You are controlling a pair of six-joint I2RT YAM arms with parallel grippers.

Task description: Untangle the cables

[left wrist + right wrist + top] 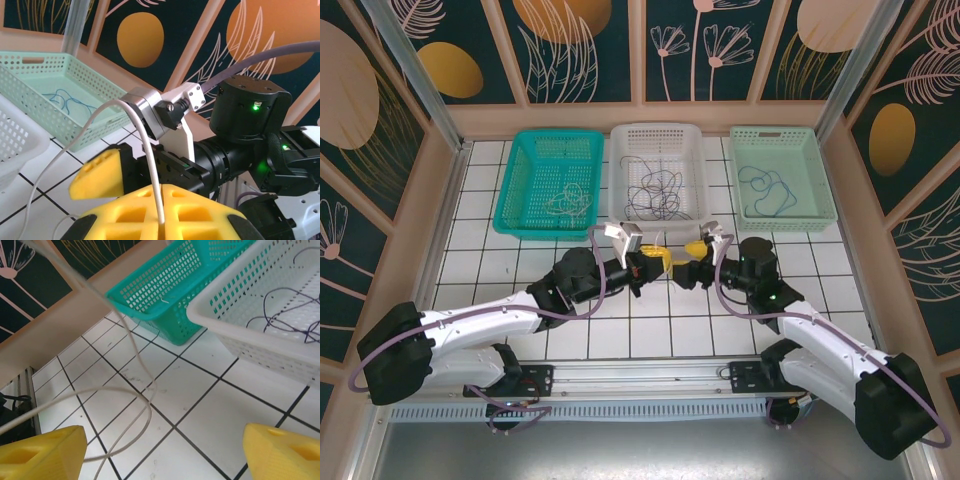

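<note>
My left gripper (658, 262) (164, 200) is shut on a pale whitish cable (150, 155), pinched between its yellow fingers. The cable arcs up from the pinch and falls away to the left. My right gripper (692, 250) (162, 455) faces it closely, open, with its yellow fingertips (45, 455) wide apart. The same whitish cable (145, 405) loops over the tiles below and beyond them, touching neither finger. More cables lie in the baskets: pale ones (565, 200), dark purple ones (655, 185) (280, 315) and a blue one (770, 188) (65, 102).
Three baskets stand in a row at the back of the white tiled table: teal (520, 215) (150, 300), white (620, 205) (240, 335) and mint (820, 205) (95, 125). Patterned walls close in the sides and back. Both arms reach forward close together at the table's middle.
</note>
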